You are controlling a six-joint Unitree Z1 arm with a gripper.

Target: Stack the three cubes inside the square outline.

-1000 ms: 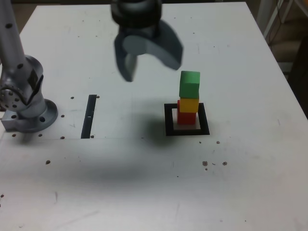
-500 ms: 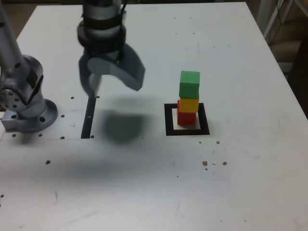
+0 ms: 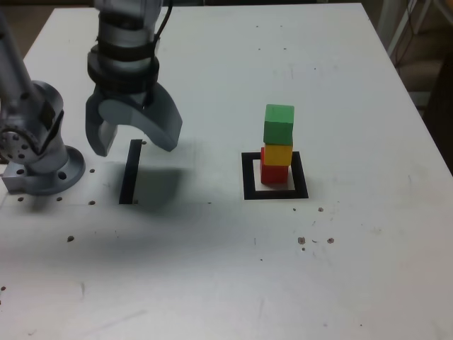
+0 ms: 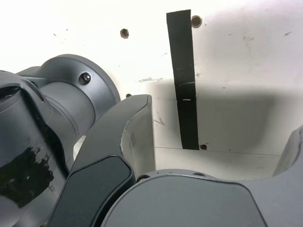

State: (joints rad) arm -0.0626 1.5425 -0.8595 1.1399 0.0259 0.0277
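A stack of three cubes stands inside the black square outline (image 3: 247, 176) right of centre in the exterior view: the red cube (image 3: 274, 173) at the bottom, the yellow cube (image 3: 277, 154) on it, the green cube (image 3: 279, 124) on top, turned a little askew. My gripper (image 3: 134, 142) hangs open and empty well to the stack's left in the exterior view, over the top end of the narrow black strip (image 3: 129, 172). In the wrist view the gripper (image 4: 220, 123) is spread wide over that strip (image 4: 183, 80); no cube shows there.
The arm's grey base (image 3: 39, 152) sits at the exterior view's left edge, close beside the gripper, and also fills part of the wrist view (image 4: 61, 104). The white table (image 3: 212, 269) has small screw holes scattered over it.
The open gripper has swung away from the stack toward the exterior view's left and come lower, ending over the black strip. The three stacked cubes have not moved.
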